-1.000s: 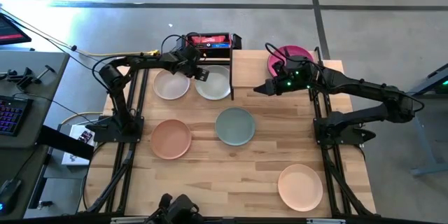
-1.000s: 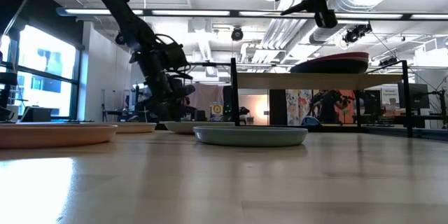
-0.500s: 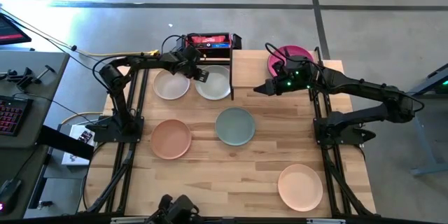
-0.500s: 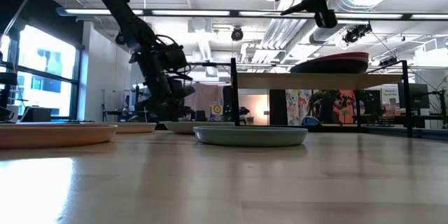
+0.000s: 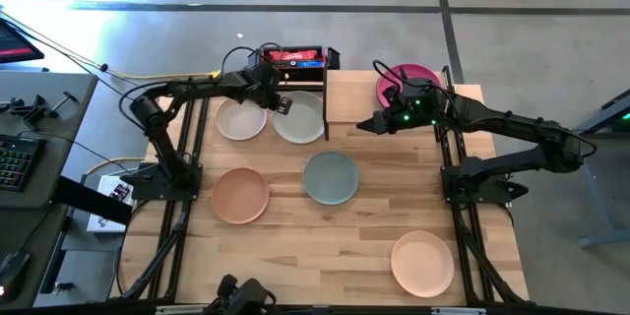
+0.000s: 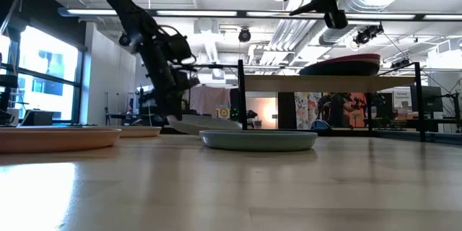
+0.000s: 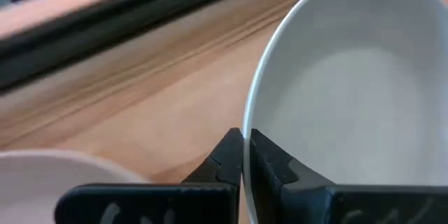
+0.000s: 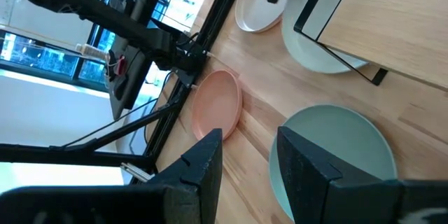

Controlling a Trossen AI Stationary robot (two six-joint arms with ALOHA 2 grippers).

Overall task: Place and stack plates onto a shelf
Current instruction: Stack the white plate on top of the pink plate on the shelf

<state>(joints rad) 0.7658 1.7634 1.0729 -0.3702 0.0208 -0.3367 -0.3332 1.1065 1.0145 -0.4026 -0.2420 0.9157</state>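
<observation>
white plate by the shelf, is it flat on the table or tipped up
Tipped up. The left hand is shut on the white plate rim, and the low view shows one edge lifted.

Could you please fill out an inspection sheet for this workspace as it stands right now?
Surface: wooden table, bare between plates.
Job's things: white plate pinched at its rim, one edge tilted up; cream plate; two peach plates; sage plate; magenta plate on the shelf.
Clutter: nothing seen on the table.
Grippers: left gripper shut on the white plate; right gripper open above the shelf.
Cables: yellow cable behind the left arm.
Surroundings: keyboard on a side desk.
</observation>
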